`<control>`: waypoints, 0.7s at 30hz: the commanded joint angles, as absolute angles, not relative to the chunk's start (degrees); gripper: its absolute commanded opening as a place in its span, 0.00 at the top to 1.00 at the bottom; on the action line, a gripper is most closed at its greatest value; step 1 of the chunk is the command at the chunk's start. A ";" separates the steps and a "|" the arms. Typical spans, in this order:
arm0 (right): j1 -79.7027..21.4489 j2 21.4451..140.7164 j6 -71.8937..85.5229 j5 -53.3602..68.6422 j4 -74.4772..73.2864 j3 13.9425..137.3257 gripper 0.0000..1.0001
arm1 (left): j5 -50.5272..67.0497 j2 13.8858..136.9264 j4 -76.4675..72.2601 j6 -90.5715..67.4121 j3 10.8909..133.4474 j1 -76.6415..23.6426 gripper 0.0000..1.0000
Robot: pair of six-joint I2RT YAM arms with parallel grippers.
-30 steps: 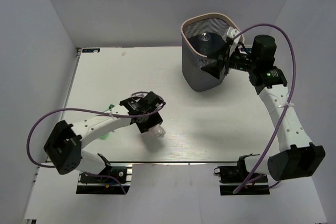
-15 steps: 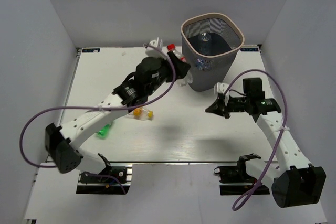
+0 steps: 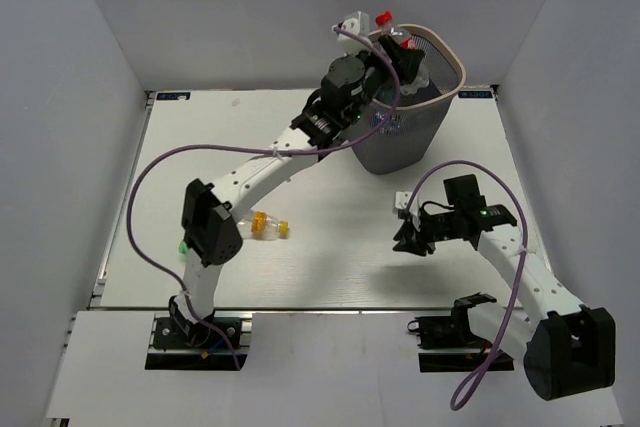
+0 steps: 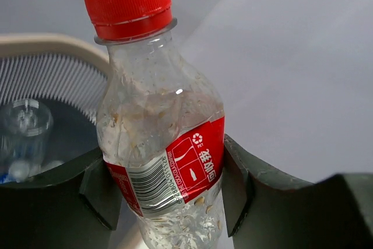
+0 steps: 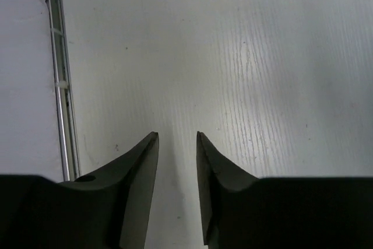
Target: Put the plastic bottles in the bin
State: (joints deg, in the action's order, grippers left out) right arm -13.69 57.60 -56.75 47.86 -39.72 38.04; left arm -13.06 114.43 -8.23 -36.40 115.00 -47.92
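Left end effector (image 4: 166, 188) is clamped on a red-capped bottle (image 4: 157, 138) above the bin (image 3: 453, 60) mouth — right end effector (image 5: 176, 144), fingers slightly apart and empty, hangs over the table (image 5: 262, 56); an orange-capped bottle (image 3: 270, 226) lies there.

A white table (image 3: 330, 277) with a faint wood grain fills the middle of the space. Plain pale grey panels box it in: a back wall (image 3: 230, 17), a left wall (image 3: 60, 147) and a right wall (image 3: 590, 97). A thin metal rail (image 3: 128, 197) runs along the table's left edge. The light is soft and even, and the shadows on the tabletop are faint.
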 commanded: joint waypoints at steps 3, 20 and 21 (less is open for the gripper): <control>-18.80 60.46 -50.01 46.05 -32.52 39.72 0.43 | -21.88 123.12 -1.93 -31.91 131.29 -47.37 0.22; -46.31 96.02 -20.40 29.46 -7.92 63.18 0.10 | -29.44 85.91 9.92 -13.89 97.98 -44.65 0.00; -47.28 97.54 -18.04 25.27 -7.65 67.89 0.10 | -30.23 82.39 12.37 -15.80 94.87 -44.65 0.00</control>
